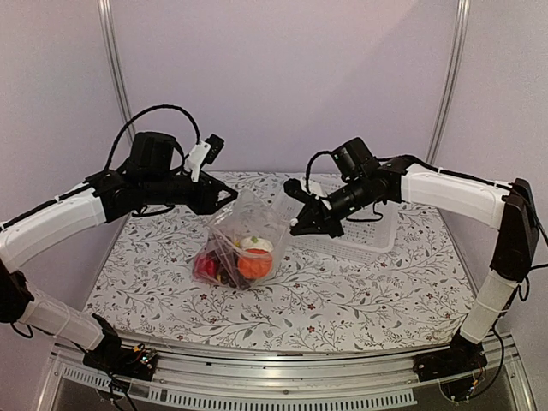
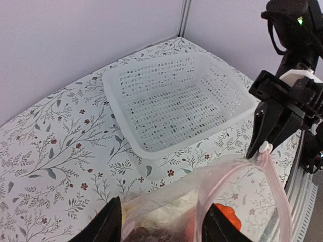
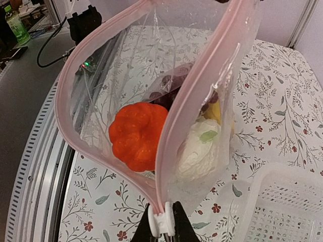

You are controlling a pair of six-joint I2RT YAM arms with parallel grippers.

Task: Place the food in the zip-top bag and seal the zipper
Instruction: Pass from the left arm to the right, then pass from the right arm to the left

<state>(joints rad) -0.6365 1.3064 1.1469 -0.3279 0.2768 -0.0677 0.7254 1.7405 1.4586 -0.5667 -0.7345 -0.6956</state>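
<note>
Clear plastic bag (image 1: 244, 235) near the middle of the flowered table (image 1: 360, 291), standing up between the two grippers, mouth open. Inside, at the bottom: orange round fruit (image 3: 136, 136) on the near side, white cauliflower (image 3: 199, 148) with a green leaf just beside it, dark grapes (image 3: 169, 96) to the left of both, a yellow piece (image 3: 214, 112) partly hidden by the cauliflower. From the top camera also a red piece (image 1: 205, 267) low in the left corner of the bag.

Pink zipper (image 3: 192, 101) running around the open mouth, its two sides spread apart in a wide loop and joined only at the end next to the right gripper (image 3: 161, 227). Right gripper closed tight on the white slider (image 3: 164, 224) at that end of the zipper, fingers almost together, nothing else held.

Left gripper (image 1: 224, 195) at the opposite upper corner of the bag. Fingers (image 2: 108, 222) clearly well apart in the left wrist view, with crinkled plastic filling the gap between them; not possible to say whether the pads really press on the plastic.

White lattice basket (image 2: 176, 101) behind the bag, toward the right back part of the table, near the bag but apart from it, no food in it.
</note>
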